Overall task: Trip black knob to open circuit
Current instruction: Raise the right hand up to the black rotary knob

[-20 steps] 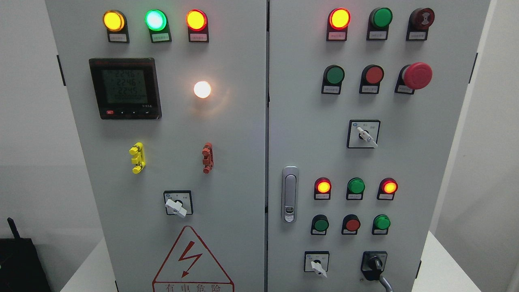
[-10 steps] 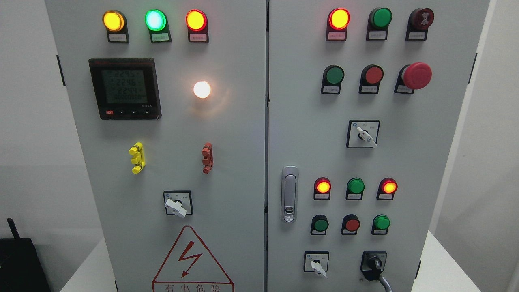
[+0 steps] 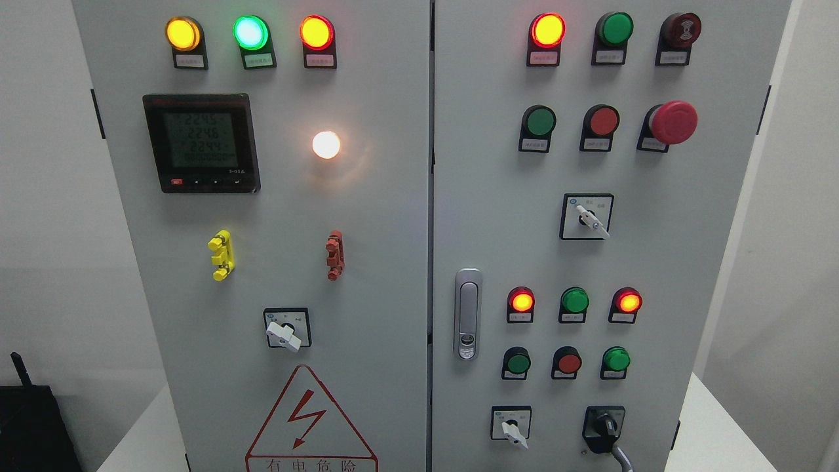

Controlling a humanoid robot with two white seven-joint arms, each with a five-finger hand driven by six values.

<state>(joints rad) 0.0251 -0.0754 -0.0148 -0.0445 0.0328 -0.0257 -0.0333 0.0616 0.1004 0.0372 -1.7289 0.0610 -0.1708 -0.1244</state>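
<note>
The black knob [image 3: 606, 427] sits at the bottom right of the grey cabinet's right door [image 3: 498, 216], on a black square plate. Its handle points roughly downward, tilted slightly right, and a grey cable leaves below it. Neither of my hands shows anywhere in the head view.
White selector switches [image 3: 513, 431] [image 3: 592, 219] [image 3: 283, 334] sit on both doors. A red mushroom stop button [image 3: 673, 122] juts out at upper right. Lit lamps, a digital meter [image 3: 201, 143], a door latch [image 3: 467, 314] and a black box [image 3: 33, 426] at lower left are present.
</note>
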